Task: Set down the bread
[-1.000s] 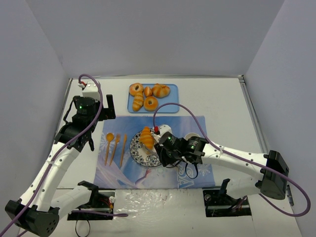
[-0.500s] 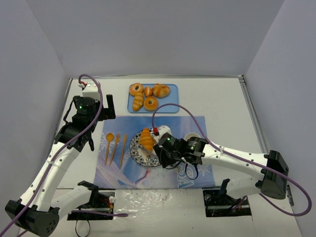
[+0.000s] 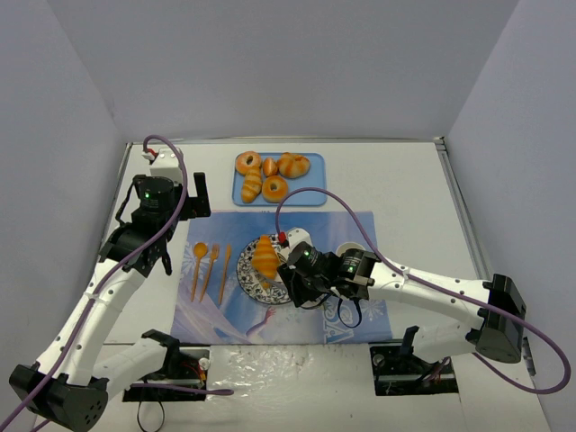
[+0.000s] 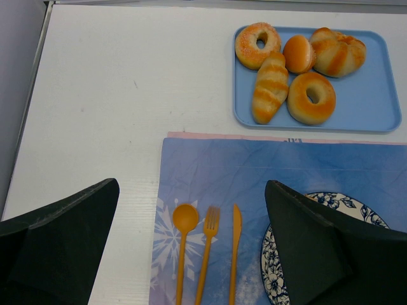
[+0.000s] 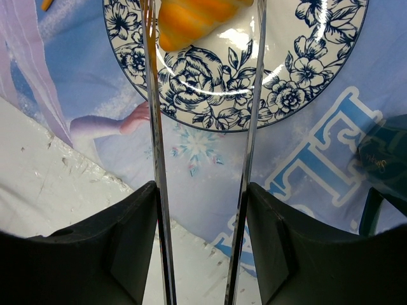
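The bread (image 5: 202, 18) lies on the plate (image 5: 210, 73), long axis slanting across the fingers; the right pincer (image 3: 274, 266) straddles its near end, narrowly parted, contact unclear; the left pincer (image 4: 191, 190), wide and empty, hangs well left of the plate.

Bright, even light falls from overhead in the room. White glare streaks gleam on the glossy plate (image 5: 280, 95). The bread (image 5: 197, 19) on the plate is crisp and evenly lit, with hardly any shadow.
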You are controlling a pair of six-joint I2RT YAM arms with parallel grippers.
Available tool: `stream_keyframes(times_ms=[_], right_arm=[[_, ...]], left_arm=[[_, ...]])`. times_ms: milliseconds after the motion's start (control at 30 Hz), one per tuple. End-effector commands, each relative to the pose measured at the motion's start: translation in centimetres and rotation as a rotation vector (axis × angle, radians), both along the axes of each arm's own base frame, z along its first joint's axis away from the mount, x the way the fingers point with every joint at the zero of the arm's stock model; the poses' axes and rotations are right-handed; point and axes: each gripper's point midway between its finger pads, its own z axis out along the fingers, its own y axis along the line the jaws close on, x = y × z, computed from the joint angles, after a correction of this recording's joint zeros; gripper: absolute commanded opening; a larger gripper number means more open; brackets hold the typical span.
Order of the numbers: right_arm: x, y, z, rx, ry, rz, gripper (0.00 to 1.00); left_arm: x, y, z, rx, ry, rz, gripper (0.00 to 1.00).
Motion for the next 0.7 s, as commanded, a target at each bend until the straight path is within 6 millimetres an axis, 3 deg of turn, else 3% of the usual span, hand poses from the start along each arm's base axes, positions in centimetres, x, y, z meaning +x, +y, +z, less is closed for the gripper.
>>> stream_keyframes(times_ms=[0,433,533,667], right_arm=[[0.9,0.9,2.8,0.058,-0.059,-0.016,0.51],[2.7,0.1,8.4,0.101,-0.168,-0.064,0.52],[3.8,-0.3,10.4,0.127,-0.211,-0.098,0.52],[7.1,-2.5,12.2,0.145,-0.255,-0.198,0.52]], left_arm=[[0.7,0.2,3.7,-0.017,-0.099,0.014,0.97],[0.7,0.3,3.7,-0.017,-0.100,0.017,0.97],[0.8,0.3,3.6,-0.014,-0.098,0.016,0.97],[0.7,0.3,3.7,-0.016,-0.099,0.018,0.97]])
